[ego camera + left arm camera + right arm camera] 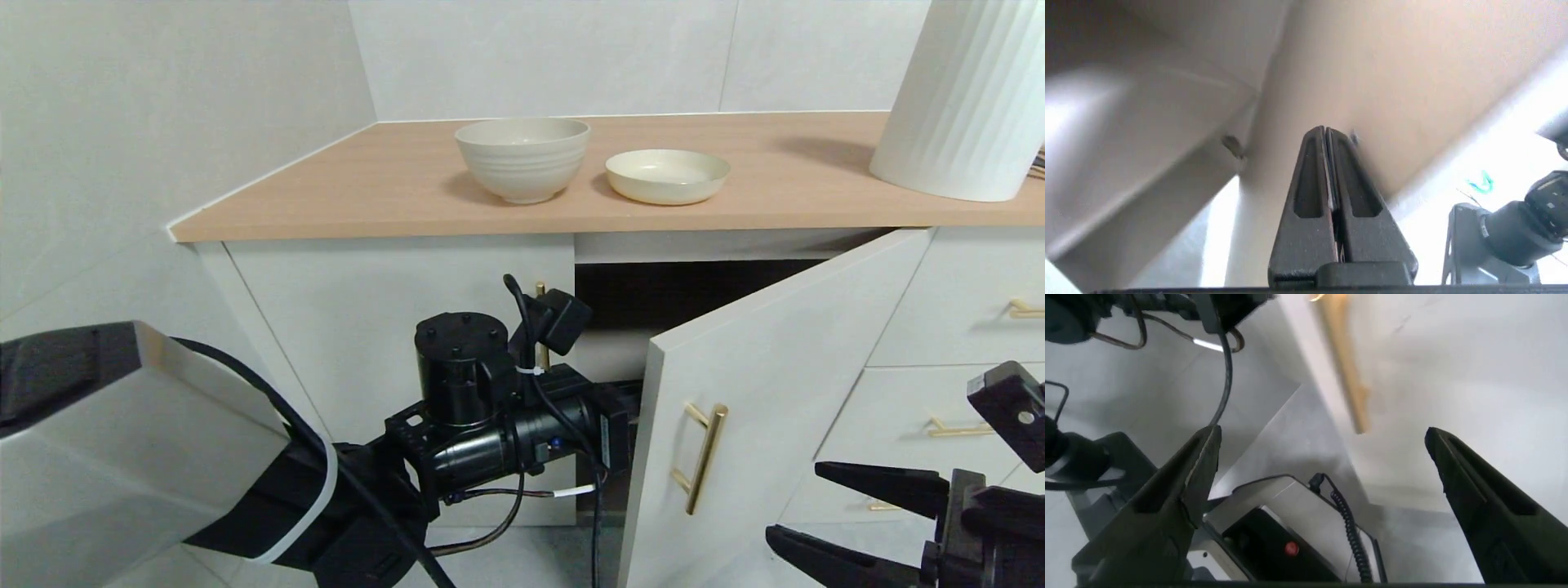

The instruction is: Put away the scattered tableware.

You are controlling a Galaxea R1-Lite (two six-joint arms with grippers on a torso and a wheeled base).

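A cream ribbed bowl (522, 159) and a shallow cream dish (667, 175) stand side by side on the wooden countertop (343, 200). Below them a white cabinet door (767, 384) with a gold handle (700, 457) hangs partly open. My left arm reaches low into the gap beside the door's edge. In the left wrist view my left gripper (1325, 139) is shut with nothing between its fingers, close to a pale panel. My right gripper (796, 502) stands open at the lower right, in front of the door. It faces the handle (1343, 359) with its fingers (1192, 469) spread wide.
A tall white ribbed container (971, 98) stands at the counter's right end. White drawers with gold handles (955, 427) lie right of the open door. The cabinet's inside (694, 294) is dark. Tiled walls close off the back and the left side.
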